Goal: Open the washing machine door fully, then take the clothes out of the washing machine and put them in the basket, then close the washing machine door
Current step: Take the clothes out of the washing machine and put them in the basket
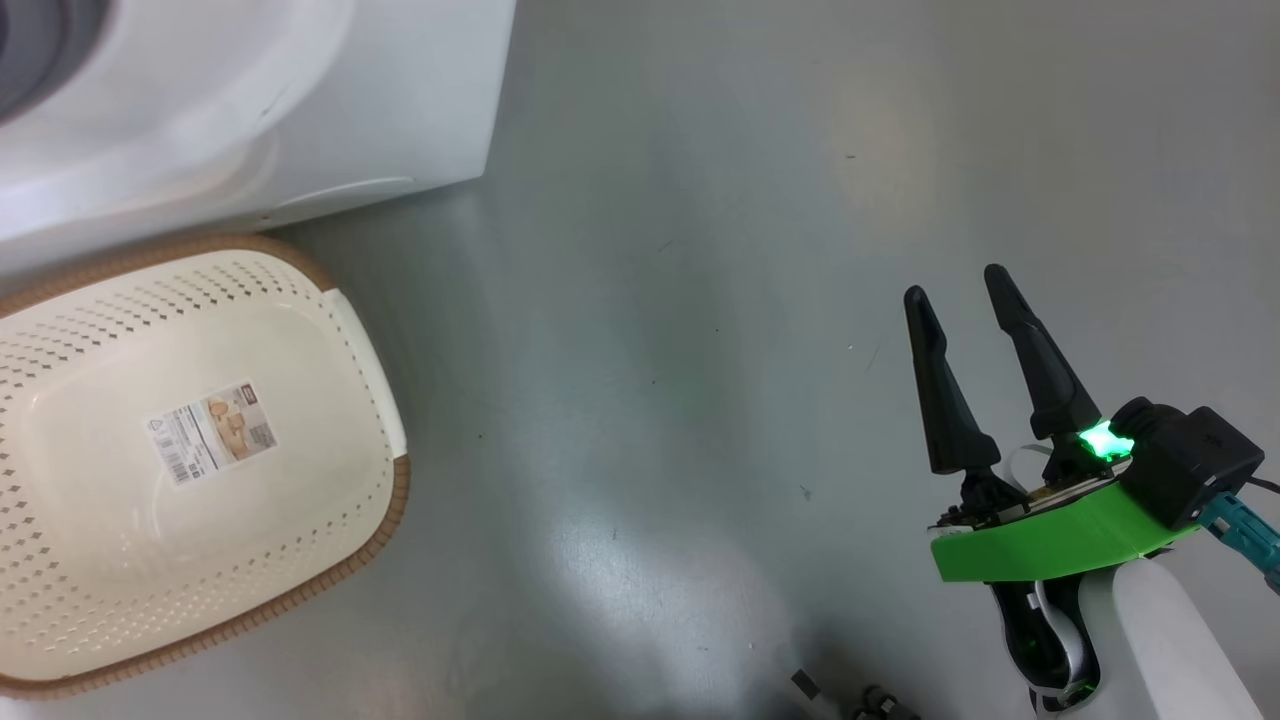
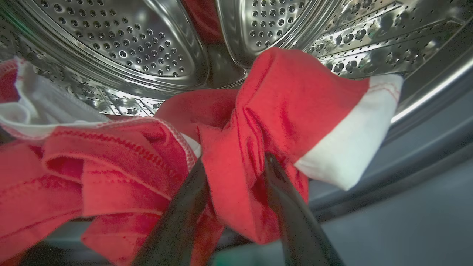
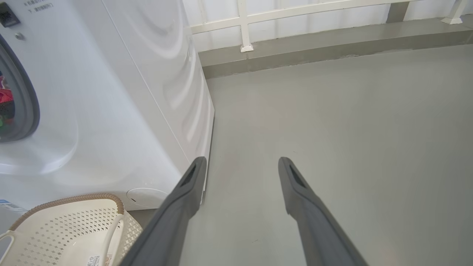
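At the mouth of the steel drum (image 2: 122, 44), the clothes (image 2: 288, 103) lie bunched from nine to three o'clock. The left gripper (image 2: 232, 162) straddles one red fold; whether it clamps, I cannot tell. In the head view, the basket (image 1: 150, 290) at eight o'clock holds a paper label (image 1: 212, 432), just below the washing machine (image 1: 380, 100) at eleven. The right gripper (image 1: 955, 285), fingers apart, hangs over the grey floor (image 1: 700, 300) at four.

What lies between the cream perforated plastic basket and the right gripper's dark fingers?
Bare grey floor, seen in the head view, separates the cream basket from the right gripper.
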